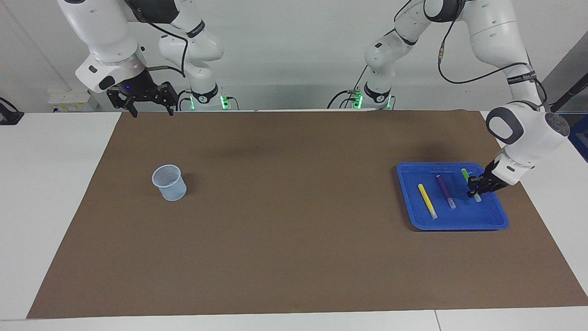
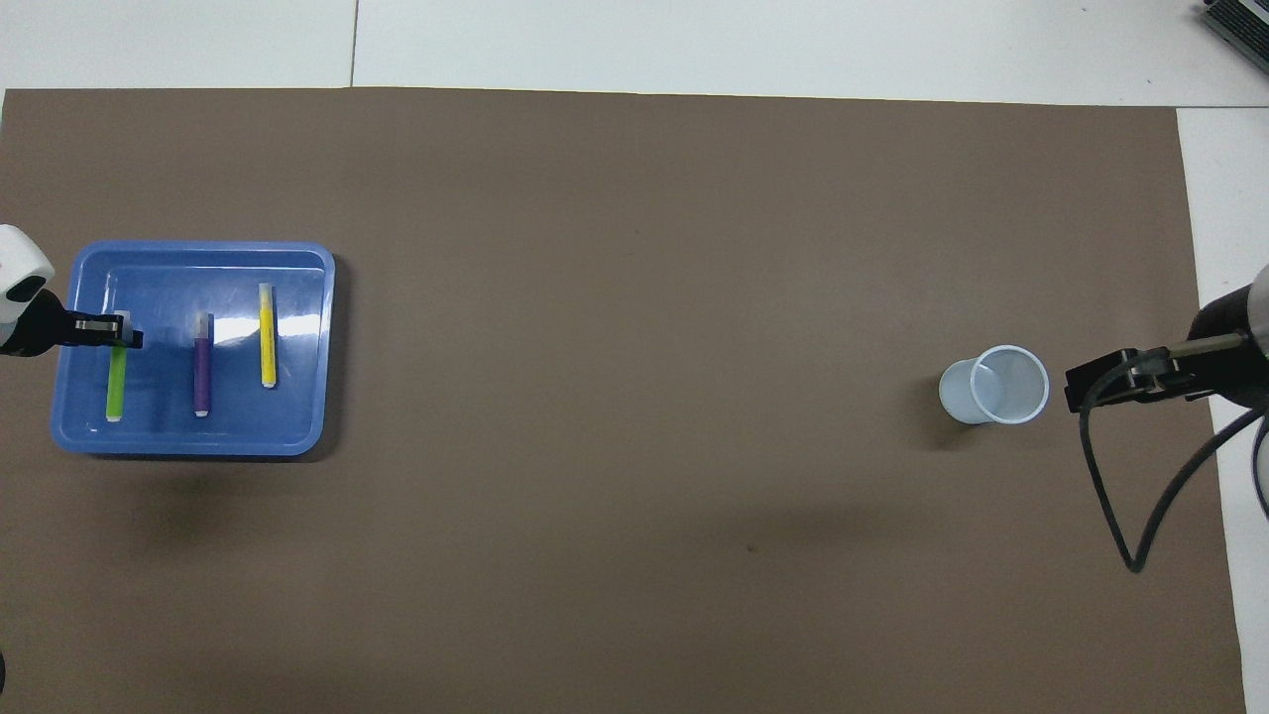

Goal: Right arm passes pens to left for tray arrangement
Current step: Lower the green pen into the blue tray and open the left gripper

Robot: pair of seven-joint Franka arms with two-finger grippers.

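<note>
Lying crosswise in tray: green pen, left pincer clamped

White table under brown mat, bearing blue tray, plastic cup.

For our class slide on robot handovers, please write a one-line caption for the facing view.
Left gripper lays the bright green marker pen in the shallow blue plastic tray.
</note>
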